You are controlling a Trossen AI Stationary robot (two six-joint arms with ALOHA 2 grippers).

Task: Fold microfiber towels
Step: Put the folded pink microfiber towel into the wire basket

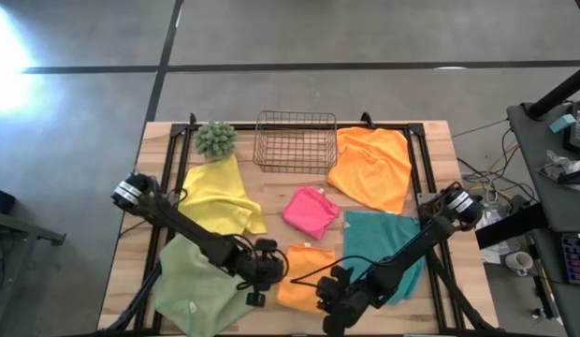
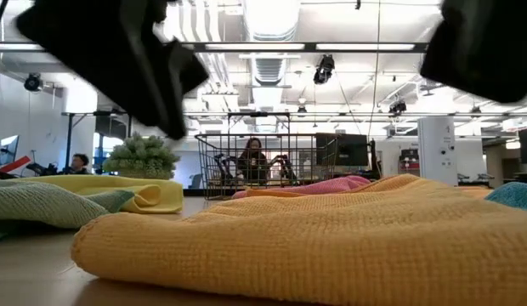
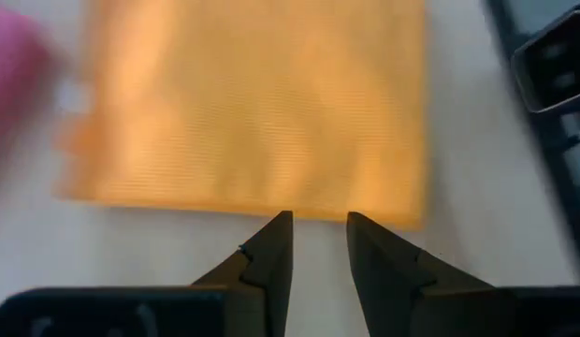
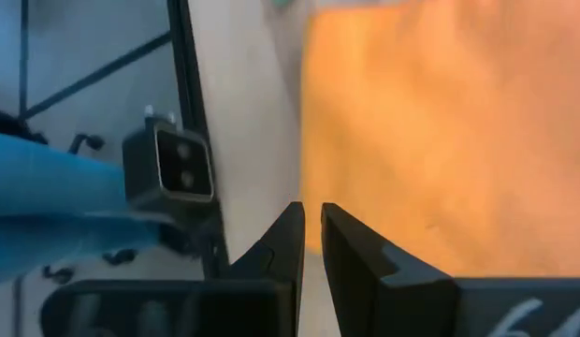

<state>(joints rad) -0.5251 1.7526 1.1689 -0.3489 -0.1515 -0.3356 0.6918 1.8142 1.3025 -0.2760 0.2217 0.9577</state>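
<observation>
The left pincer (image 1: pixel 263 273) hung just left of the small folded orange microfiber towel (image 1: pixel 304 276) at the near edge of the wooden tabletop (image 1: pixel 271 192), a little apart, gripping nothing. The right pincer (image 1: pixel 329 298), almost closed and empty, hung at its near right corner.

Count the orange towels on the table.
2. One orange towel lies spread beside the basket; the other, folded, lies at the near edge between both grippers. None seem hidden.
</observation>
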